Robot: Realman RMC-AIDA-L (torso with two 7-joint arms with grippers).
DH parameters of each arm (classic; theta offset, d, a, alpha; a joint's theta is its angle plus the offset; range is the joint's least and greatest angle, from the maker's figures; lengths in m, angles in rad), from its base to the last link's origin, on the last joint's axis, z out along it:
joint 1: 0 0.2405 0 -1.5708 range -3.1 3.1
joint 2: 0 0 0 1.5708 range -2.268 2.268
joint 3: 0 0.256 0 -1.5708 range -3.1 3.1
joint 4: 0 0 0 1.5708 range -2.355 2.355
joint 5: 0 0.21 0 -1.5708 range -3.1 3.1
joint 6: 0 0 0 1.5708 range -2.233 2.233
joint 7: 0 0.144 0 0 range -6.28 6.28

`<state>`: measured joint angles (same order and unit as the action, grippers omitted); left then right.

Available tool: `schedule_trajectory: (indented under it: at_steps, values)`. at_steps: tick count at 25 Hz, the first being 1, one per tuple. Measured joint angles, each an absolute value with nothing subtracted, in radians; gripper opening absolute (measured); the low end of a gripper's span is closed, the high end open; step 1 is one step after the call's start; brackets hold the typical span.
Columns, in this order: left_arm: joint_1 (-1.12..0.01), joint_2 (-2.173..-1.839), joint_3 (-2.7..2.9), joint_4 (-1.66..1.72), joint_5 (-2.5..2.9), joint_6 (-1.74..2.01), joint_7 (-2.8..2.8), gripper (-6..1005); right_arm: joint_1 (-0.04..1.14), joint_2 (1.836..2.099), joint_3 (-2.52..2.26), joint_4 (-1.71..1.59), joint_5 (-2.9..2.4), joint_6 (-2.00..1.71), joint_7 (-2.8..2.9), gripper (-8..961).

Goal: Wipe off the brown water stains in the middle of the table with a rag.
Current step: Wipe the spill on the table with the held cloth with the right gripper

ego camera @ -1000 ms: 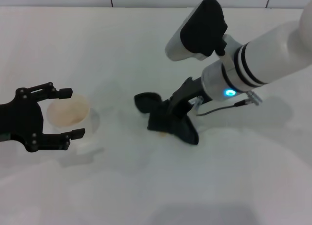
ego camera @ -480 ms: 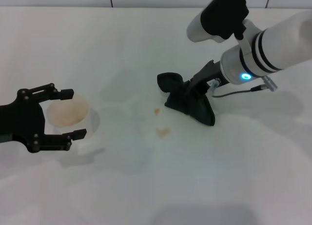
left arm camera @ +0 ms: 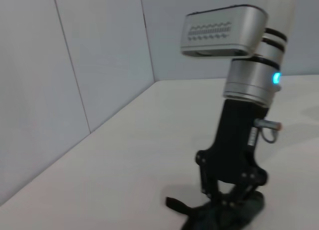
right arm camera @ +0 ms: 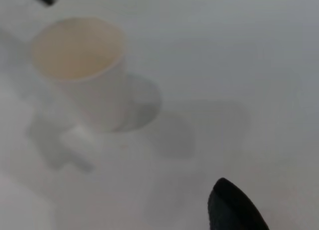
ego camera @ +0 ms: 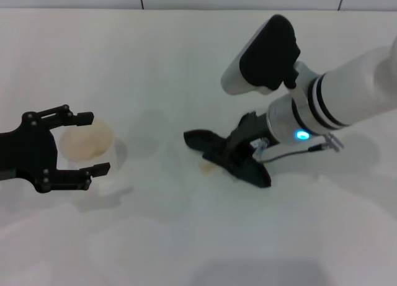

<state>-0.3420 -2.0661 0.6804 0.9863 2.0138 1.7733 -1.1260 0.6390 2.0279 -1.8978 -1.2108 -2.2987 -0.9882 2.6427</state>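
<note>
The right gripper (ego camera: 243, 151) presses a black rag (ego camera: 231, 159) flat on the white table (ego camera: 186, 236), clenched on it. A small patch of the brown water stains (ego camera: 206, 168) peeks out at the rag's left edge. Far left, the left gripper (ego camera: 84, 143) hangs released above a white paper cup (ego camera: 87, 143).

head view overhead, wrist views low, sharing cup (ego camera: 86, 143) and rag (left arm camera: 224, 215)
</note>
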Motion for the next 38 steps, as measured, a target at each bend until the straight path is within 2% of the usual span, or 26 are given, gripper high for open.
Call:
schedule_trajectory:
  at_steps: [9,16,38]
  values:
    - [-0.344,-2.066,0.681,0.988,2.012,1.777,-1.119,893,0.553,2.028,-1.966,-1.317,-2.271,-1.064,2.680,89]
    - [-0.348,-2.066,0.681,0.988,2.017,1.775,-1.118,893,0.555,2.028,-1.977,-1.336,-2.247,-1.109,2.685,89]
    - [-0.342,-2.073,0.677,0.988,2.009,1.775,-1.118,893,0.741,2.026,-1.966,-1.155,-2.256,-0.992,2.697,89]
